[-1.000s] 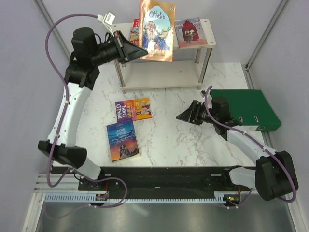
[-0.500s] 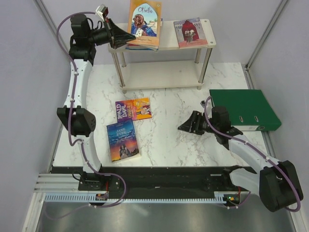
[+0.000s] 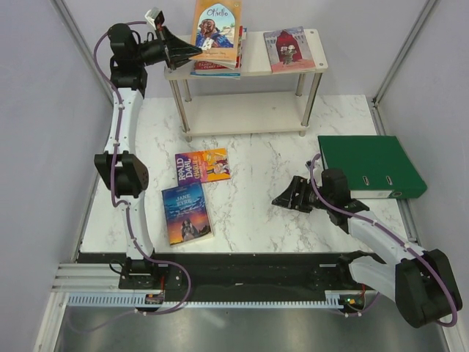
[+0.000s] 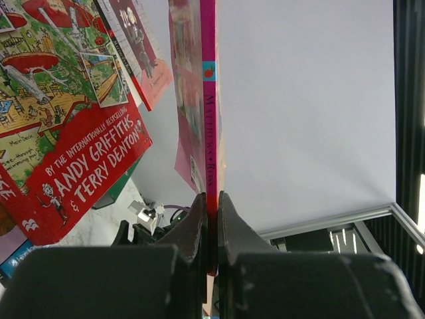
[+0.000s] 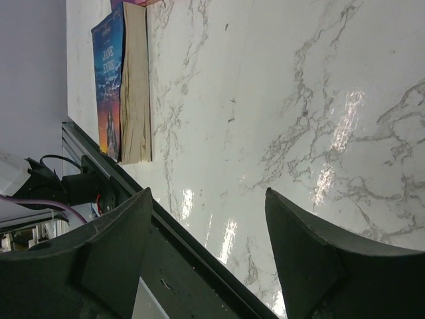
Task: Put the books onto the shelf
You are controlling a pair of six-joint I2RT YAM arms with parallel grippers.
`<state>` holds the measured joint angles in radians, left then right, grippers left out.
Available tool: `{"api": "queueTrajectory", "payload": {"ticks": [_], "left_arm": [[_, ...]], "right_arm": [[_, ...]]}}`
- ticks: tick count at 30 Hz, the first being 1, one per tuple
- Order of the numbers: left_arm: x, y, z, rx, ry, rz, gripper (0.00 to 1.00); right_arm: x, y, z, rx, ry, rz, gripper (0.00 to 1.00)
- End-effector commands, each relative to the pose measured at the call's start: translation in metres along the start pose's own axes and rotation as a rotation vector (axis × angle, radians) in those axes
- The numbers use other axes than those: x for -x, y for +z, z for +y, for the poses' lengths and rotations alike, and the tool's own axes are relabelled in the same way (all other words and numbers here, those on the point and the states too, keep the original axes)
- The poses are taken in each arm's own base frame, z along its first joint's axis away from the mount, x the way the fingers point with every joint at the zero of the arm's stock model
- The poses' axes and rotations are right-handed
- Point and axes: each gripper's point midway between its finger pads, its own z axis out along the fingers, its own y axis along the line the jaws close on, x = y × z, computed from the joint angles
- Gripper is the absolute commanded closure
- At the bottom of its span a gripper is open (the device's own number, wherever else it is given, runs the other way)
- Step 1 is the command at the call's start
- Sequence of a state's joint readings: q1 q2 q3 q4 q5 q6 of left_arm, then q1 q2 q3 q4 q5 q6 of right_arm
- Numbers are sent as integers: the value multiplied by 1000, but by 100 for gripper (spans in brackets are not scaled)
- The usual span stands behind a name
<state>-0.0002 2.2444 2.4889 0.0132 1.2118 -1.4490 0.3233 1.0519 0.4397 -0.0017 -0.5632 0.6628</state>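
My left gripper (image 3: 192, 51) is shut on the spine edge of the tan portrait-cover book (image 3: 218, 31) and holds it upright over the left end of the shelf's (image 3: 254, 62) top board. The left wrist view shows the jaws (image 4: 211, 199) clamped on its pink spine (image 4: 210, 100), with the red Treehouse book (image 4: 73, 143) lying on the board beside it. A reddish book (image 3: 288, 48) lies on the board's right end. On the table lie the Roald Dahl book (image 3: 202, 165) and Jane Eyre (image 3: 187, 213). My right gripper (image 3: 283, 198) hovers open and empty over the marble, with Jane Eyre (image 5: 111, 86) far ahead of it.
A large green ring binder (image 3: 370, 165) lies at the table's right edge, just behind my right arm. The shelf's lower board (image 3: 249, 114) is bare. Grey walls close in both sides, and the black base rail (image 3: 242, 268) runs along the near edge.
My left arm has come down a little and carried the portrait book left and back over the shelf's left end. My right gripper has drifted toward the near edge and opened wider.
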Motion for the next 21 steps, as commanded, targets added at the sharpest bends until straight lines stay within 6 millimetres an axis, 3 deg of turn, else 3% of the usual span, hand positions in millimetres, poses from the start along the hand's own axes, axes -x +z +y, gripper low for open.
{"api": "queueTrajectory", "payload": {"ticks": [1, 11, 21], "left_arm": [[-4, -1, -28, -37, 51, 10, 97], [-3, 10, -4, 4, -13, -3, 78], [-13, 14, 16, 54, -60, 15, 67]], "right_arm": [[1, -1, -1, -1, -28, -18, 23], [-1, -1, -2, -1, -24, -17, 23], [-2, -2, -3, -2, -22, -19, 22]]}}
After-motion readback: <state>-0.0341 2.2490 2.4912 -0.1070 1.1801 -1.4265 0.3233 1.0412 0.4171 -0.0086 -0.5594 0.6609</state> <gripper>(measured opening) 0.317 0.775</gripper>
